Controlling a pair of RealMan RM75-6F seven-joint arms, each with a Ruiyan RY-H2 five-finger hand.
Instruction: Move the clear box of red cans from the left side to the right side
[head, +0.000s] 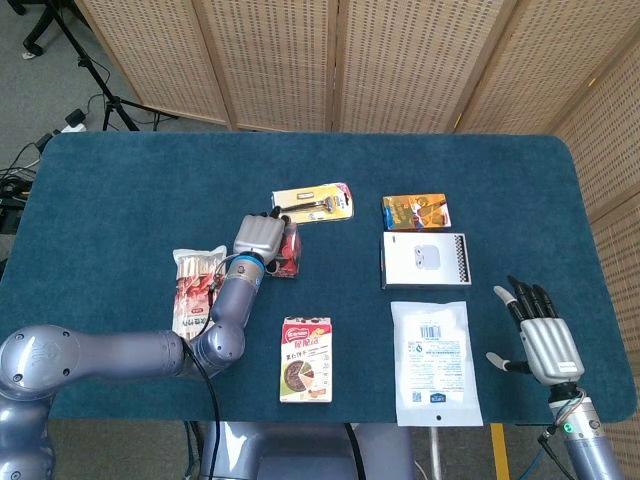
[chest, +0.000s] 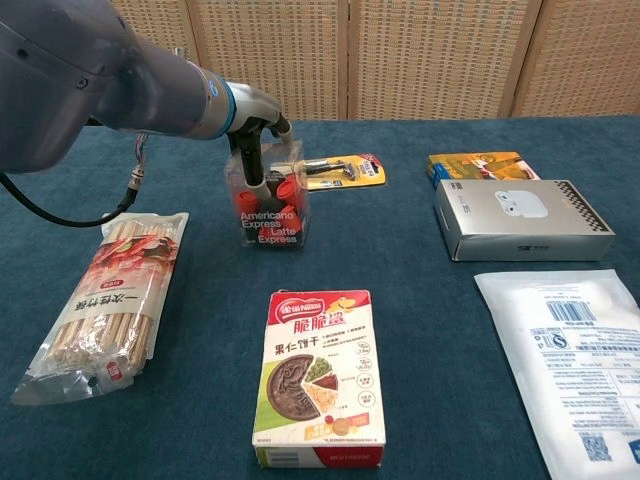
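Observation:
The clear box of red cans (chest: 271, 204) stands left of the table's centre, printed "Americano Express Latte Express". My left hand (chest: 258, 135) grips it from above, fingers reaching down over its top and side; from the head view the left hand (head: 260, 238) covers most of the box (head: 288, 250). The chest view cannot settle whether the box touches the cloth. My right hand (head: 540, 338) hovers open at the table's front right corner, fingers spread, holding nothing.
On the blue table (head: 120, 180): a chopsticks pack (chest: 105, 297) front left, a Nestle biscuit box (chest: 320, 375) front centre, a razor pack (chest: 340, 170) behind the cans, an orange box (chest: 478, 164), a white earbuds box (chest: 520, 217), and a white pouch (chest: 565, 355).

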